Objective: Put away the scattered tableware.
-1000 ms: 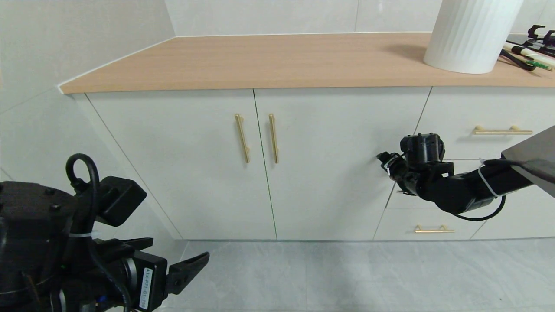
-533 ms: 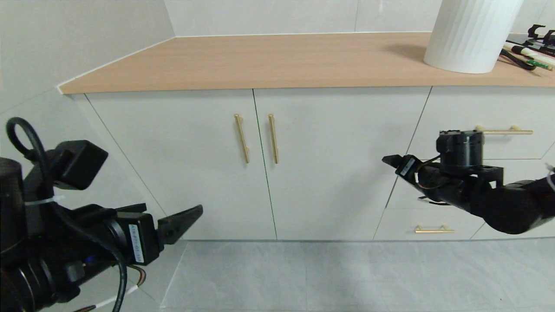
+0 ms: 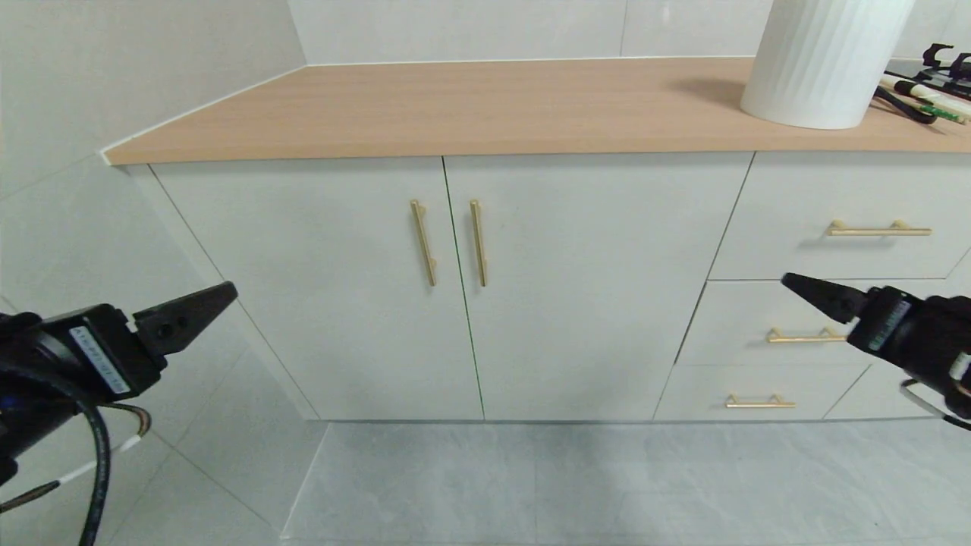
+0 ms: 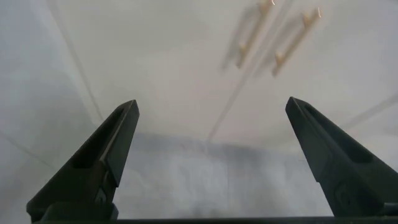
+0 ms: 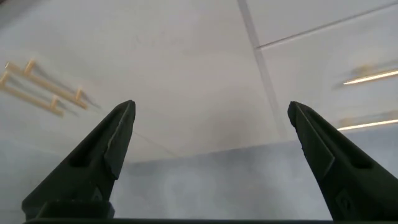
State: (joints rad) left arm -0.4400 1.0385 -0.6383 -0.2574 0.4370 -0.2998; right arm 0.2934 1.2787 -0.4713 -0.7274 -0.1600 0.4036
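Several utensils [image 3: 922,95] lie at the far right of the wooden countertop [image 3: 455,106], beside a tall white ribbed container [image 3: 827,61]. My left gripper [image 3: 216,297] hangs low at the left, in front of the wall and short of the cabinet. It is open and holds nothing [image 4: 211,109]. My right gripper [image 3: 796,284] is at the right, level with the middle drawer. It is also open and holds nothing [image 5: 211,109]. Both point toward the cabinet front, well below the countertop.
Two shut cabinet doors with upright gold handles [image 3: 423,243] [image 3: 478,243] stand in the middle. Three drawers at the right carry gold handles [image 3: 878,228] [image 3: 804,336] [image 3: 758,402]. A grey tiled floor [image 3: 531,485] lies below, and a tiled wall [image 3: 91,91] closes the left side.
Both arms have drawn back outward. The left gripper went left and up; the right gripper went right, uncovering the drawer handles.
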